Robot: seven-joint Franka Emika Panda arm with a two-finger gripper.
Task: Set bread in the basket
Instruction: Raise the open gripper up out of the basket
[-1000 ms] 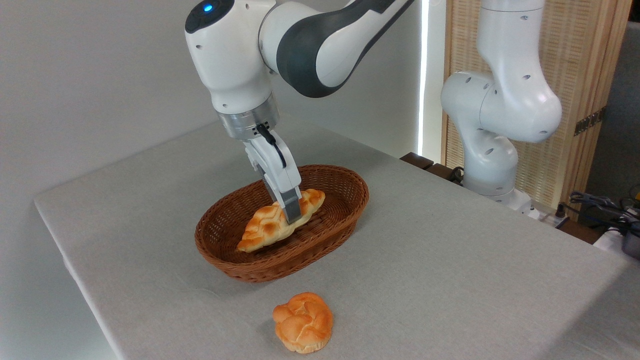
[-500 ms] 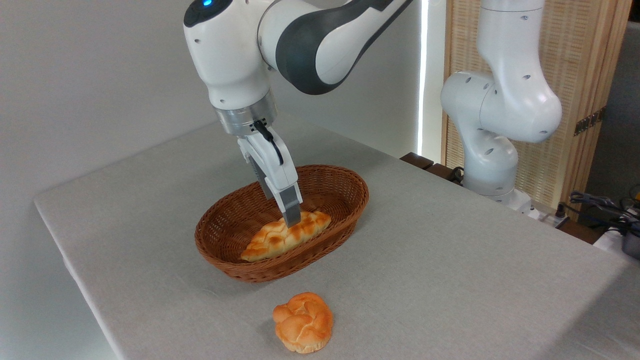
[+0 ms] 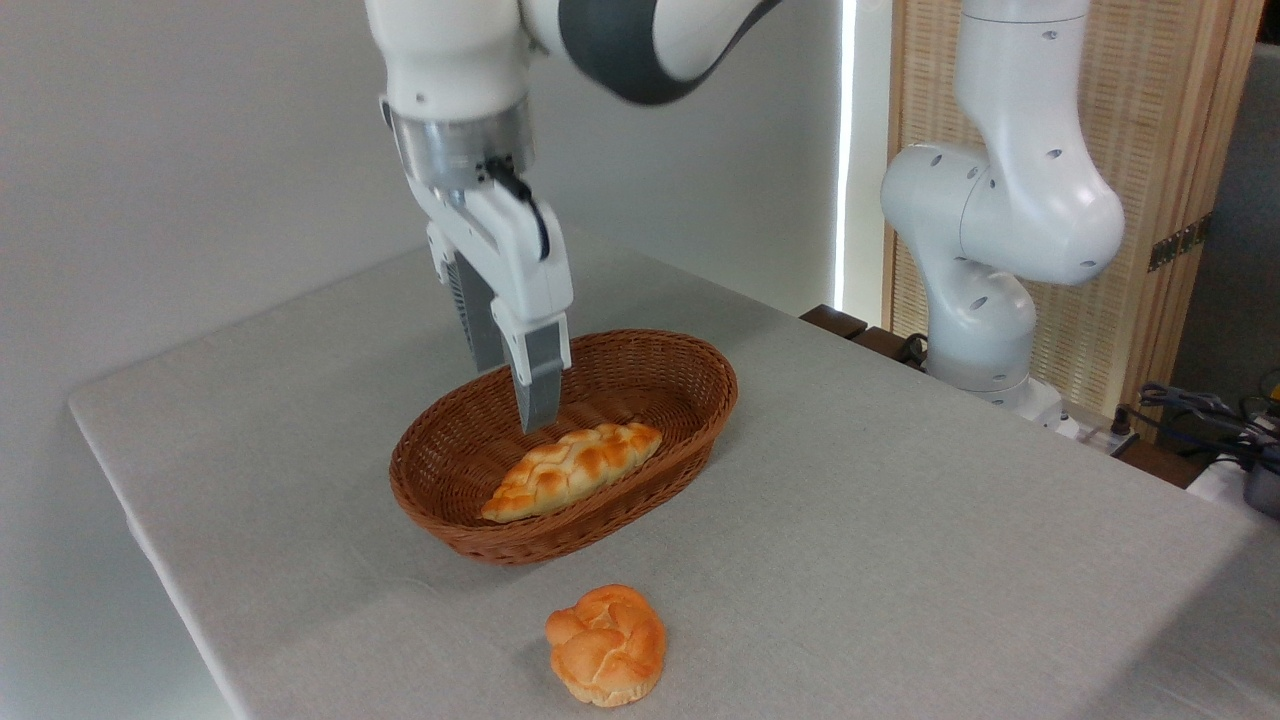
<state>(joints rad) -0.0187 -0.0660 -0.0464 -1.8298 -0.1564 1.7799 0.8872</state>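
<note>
Camera view: loaf down, arm over the basket

From where I stand, the bread [image 3: 572,467] lies flat inside the basket [image 3: 700,400], which sits near the middle of the table [image 3: 900,520], toward its far edge. The gripper [image 3: 520,395] hangs just above the loaf, clear of it, fingers parted and holding nothing. To my eye the job looks done; a good finish means lifting straight up so no finger catches the wicker rim. A small round bun [image 3: 606,645] sits untouched near the front edge.
</note>
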